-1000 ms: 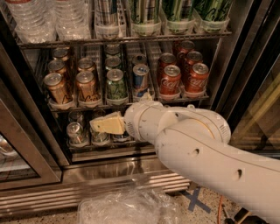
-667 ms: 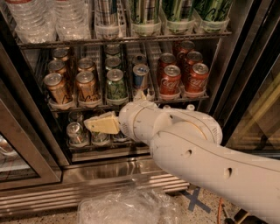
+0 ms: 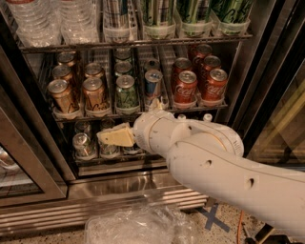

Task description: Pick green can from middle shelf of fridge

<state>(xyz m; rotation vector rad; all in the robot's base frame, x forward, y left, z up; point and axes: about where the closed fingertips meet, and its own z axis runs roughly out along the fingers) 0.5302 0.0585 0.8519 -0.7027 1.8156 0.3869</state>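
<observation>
The fridge [image 3: 240, 71] stands open, and the white arm [image 3: 214, 162] of the robot reaches into it from the lower right. The tool [image 3: 116, 137], pale yellow in colour, points to the left and is in front of the lowest rack, just under the front edge of the middle shelf [image 3: 164, 57]. From this angle I cannot tell whether the tool is open or closed, or whether it has hold of something. It is lower than the green can [image 3: 127, 92] and a little to the left of it, and it does not touch it.

The green can stands upright at the front of its lane on the middle shelf, with another can of the same kind behind it. On its left side are two lanes of gold cans [image 3: 95, 93]. On its right side is a blue can [image 3: 153, 82], and after that two lanes of red cans [image 3: 185, 86].

On the shelf above stand water bottles [image 3: 33, 19] at the left and tall cans [image 3: 157, 14] at the right. On the lowest rack a silver can [image 3: 82, 143] stands just to the left of the tool. On the floor in front of the fridge lies a clear plastic bag [image 3: 133, 226].
</observation>
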